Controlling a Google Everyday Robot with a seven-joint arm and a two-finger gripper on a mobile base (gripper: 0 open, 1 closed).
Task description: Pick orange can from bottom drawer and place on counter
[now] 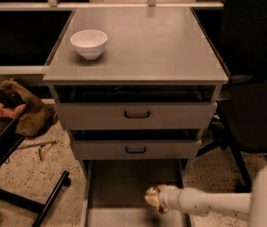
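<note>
The orange can (151,196) shows as a small shiny golden lump at the tip of my white arm, which reaches in from the lower right. My gripper (156,199) is shut on the orange can and holds it over the right half of the bottom drawer (119,183). That drawer is pulled out, a long grey tray under the two shut drawers. Above them lies the counter (147,51), flat and grey. The gripper's far side is hidden behind the can.
A white bowl (89,42) stands on the counter's left rear part. Two grey drawers with black handles (137,114) sit above the open one. A dark chair (252,112) is close on the right. A brown bag (22,108) and a black frame (24,193) lie on the floor at left.
</note>
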